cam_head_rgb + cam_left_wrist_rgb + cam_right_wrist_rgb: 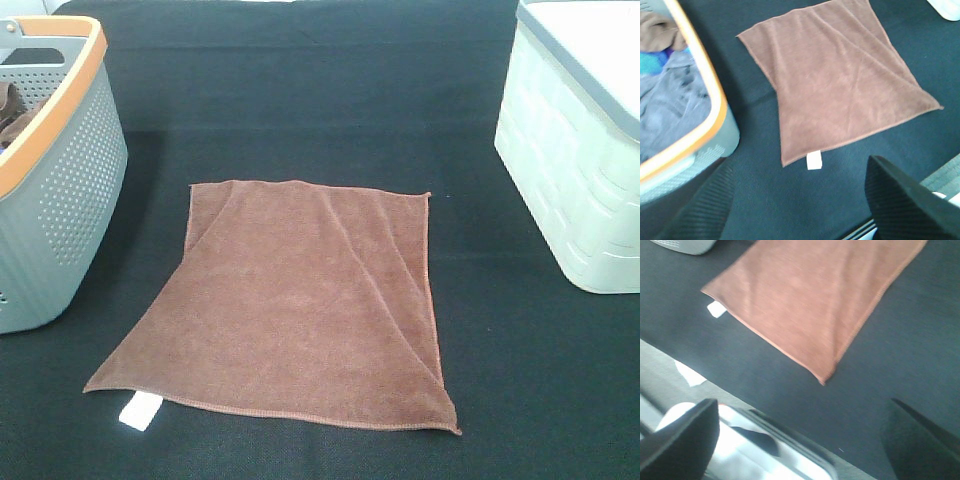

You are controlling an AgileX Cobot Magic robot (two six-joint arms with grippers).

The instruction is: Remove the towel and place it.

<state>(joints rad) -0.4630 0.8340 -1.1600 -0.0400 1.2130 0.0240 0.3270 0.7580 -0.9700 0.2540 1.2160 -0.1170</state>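
Both end effectors, left (795, 200) and right (800, 440), stand wide, empty. Towel (290, 300) lies flat on the black counter (320, 100), between grey basket (60, 200) and what looks like a pale bin (570, 170).

No text, brand, number or sign can be read in any view. The only label-like thing is the small white tag (139, 412) at one corner of the towel (290, 300), and its face shows blank white in the high view and in both wrist views, where it is also blurred. The grey basket (60, 200) and the pale bin (570, 170) show no markings.
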